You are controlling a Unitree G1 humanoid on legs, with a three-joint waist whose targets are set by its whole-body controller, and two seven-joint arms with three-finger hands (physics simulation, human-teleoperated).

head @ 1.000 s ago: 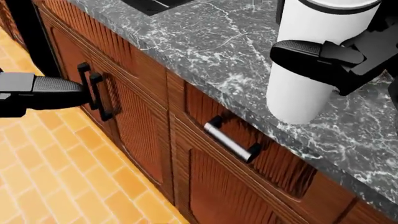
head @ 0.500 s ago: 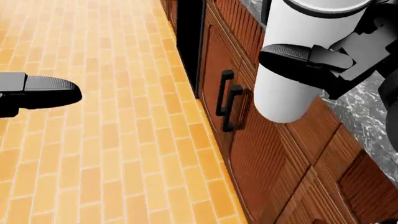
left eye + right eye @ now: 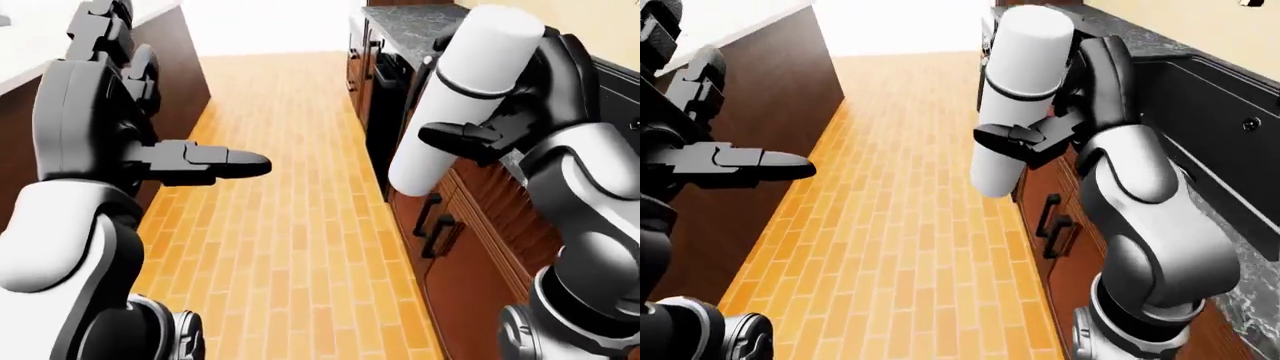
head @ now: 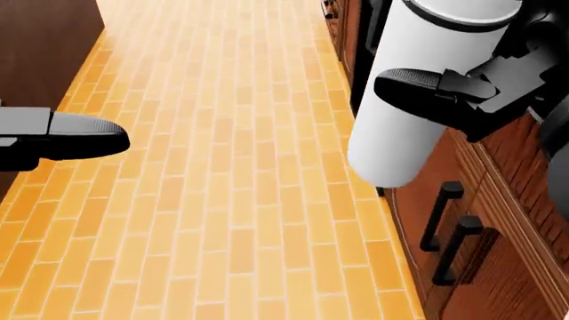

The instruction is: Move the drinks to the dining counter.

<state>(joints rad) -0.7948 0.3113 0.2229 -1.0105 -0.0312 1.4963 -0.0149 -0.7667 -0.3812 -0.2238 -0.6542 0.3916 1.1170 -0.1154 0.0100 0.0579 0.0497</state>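
My right hand (image 3: 500, 127) is clamped around one tall white cup (image 3: 462, 97) with a dark band near its top, held tilted in the air at about two o'clock in the left-eye view. Its top is closed, so I cannot tell what is inside. My left hand (image 3: 195, 161) carries nothing, its fingers (image 3: 235, 163) stretched out straight toward three o'clock over the orange brick floor (image 4: 231, 167). Two black handles (image 4: 449, 233) stand side by side on the brown cabinets (image 3: 480, 255) at four o'clock. A dark counter (image 3: 760, 82) runs along at ten o'clock.
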